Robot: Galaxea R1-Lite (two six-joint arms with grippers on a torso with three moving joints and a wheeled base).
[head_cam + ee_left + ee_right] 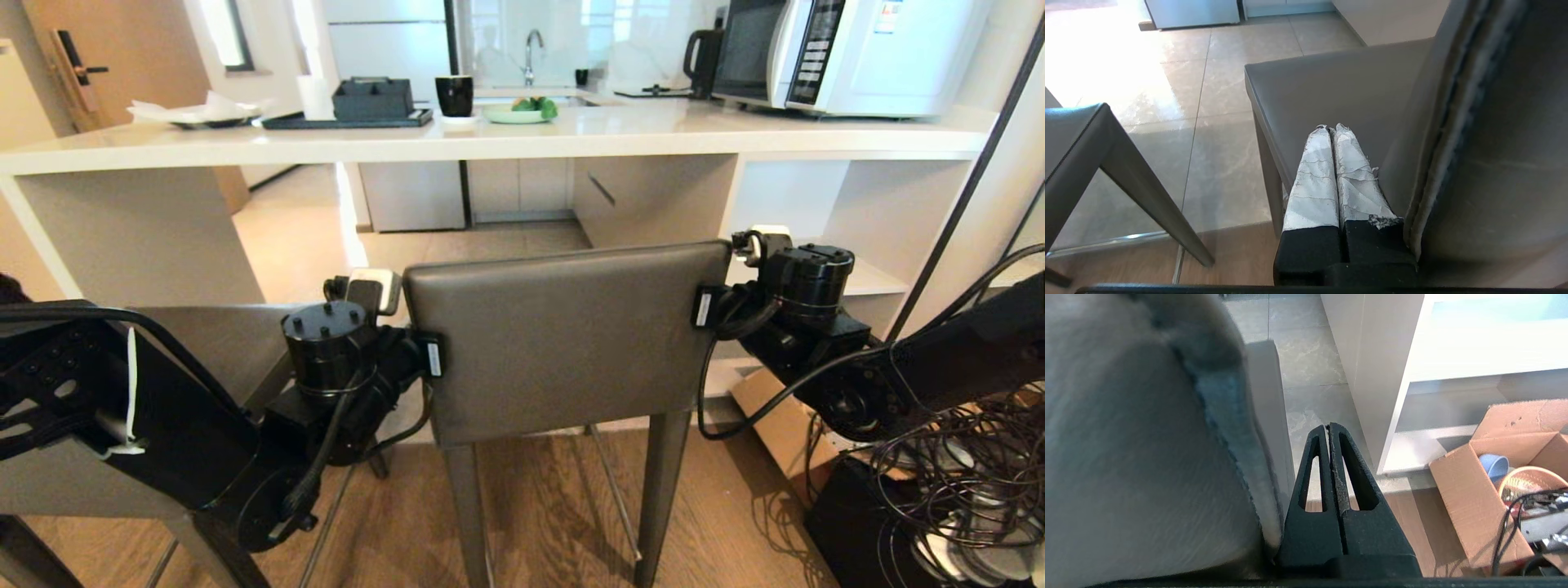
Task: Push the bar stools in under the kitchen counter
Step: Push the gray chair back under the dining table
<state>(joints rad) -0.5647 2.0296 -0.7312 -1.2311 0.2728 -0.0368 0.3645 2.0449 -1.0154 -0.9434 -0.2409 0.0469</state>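
One bar stool (563, 343) stands in front of me, its grey-brown backrest facing me and its seat (1339, 90) pointing at the kitchen counter (490, 135). My two arms flank the backrest. My left gripper (1331, 127) is shut and empty, its white-wrapped fingers lying over the seat right beside the backrest's left edge (1437, 163). My right gripper (1328, 426) is shut and empty, its black fingers close against the backrest's right edge (1241, 449). A second bar stool (204, 343) stands to the left, partly hidden behind my left arm.
The counter top holds a microwave (849, 53), a kettle (704, 57), a black cup (454, 95), a tray with a dark box (371, 102) and a green plate (522, 113). White open shelving (1380, 375) is on the right, with a cardboard box (1474, 490) and cables (963, 474) on the floor.
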